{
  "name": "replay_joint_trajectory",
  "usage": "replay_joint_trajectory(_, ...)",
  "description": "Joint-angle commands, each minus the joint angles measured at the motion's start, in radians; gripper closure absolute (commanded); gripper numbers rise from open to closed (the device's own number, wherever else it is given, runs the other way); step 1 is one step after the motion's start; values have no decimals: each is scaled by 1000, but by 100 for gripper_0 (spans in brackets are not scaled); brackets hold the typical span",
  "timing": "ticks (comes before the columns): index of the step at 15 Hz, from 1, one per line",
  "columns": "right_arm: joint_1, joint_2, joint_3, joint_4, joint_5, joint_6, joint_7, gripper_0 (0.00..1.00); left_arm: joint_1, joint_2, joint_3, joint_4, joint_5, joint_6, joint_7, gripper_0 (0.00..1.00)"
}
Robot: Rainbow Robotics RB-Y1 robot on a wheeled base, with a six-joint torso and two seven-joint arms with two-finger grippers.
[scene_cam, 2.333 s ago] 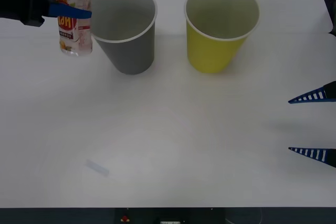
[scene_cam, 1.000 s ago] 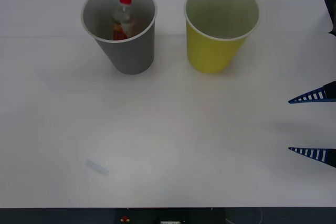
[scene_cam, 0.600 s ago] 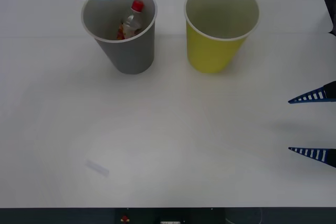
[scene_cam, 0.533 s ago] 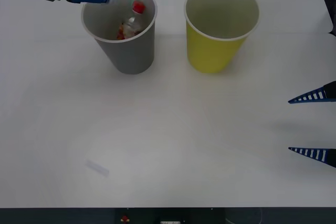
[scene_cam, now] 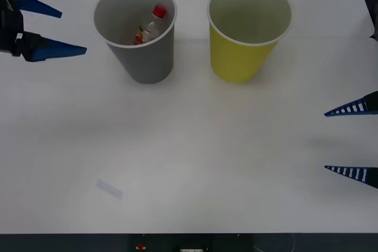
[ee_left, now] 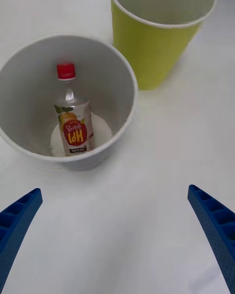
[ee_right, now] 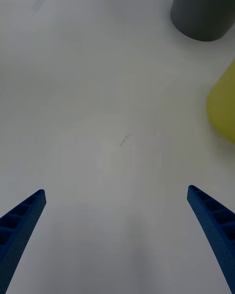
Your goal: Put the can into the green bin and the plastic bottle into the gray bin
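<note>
The plastic bottle, clear with a red cap and a red-orange label, leans inside the gray bin at the back left of the table. Beside that bin, to its right, stands the green bin, with nothing showing inside. My left gripper hangs open just left of the gray bin, holding nothing. Over the table's right side, my right gripper is parked open; both bins lie ahead of it. The can is out of view.
A small pale strip lies on the white table near the front left. The table's front edge runs along the bottom of the front view. Bare table surface stretches in front of both bins.
My left gripper carried the bottle over the gray bin and let it go inside. It then drew back to the left and opened wide. The right arm stayed still.
</note>
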Motion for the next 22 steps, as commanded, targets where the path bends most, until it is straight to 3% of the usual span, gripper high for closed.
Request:
replay_joint_trajectory(1, 0, 0, 0, 0, 0, 0, 0, 0, 69, -32, 97, -18, 3, -31, -154, 0)
replay_joint_trajectory(4, 0, 0, 0, 0, 0, 0, 0, 0, 155, -47, 162, -18, 15, -31, -318, 0)
replay_joint_trajectory(10, 0, 0, 0, 0, 0, 0, 0, 0, 345, -49, 188, -18, 28, -31, -584, 0)
replay_joint_trajectory(22, 0, 0, 0, 0, 0, 0, 0, 0, 579, -32, 208, -40, 92, -31, -857, 0)
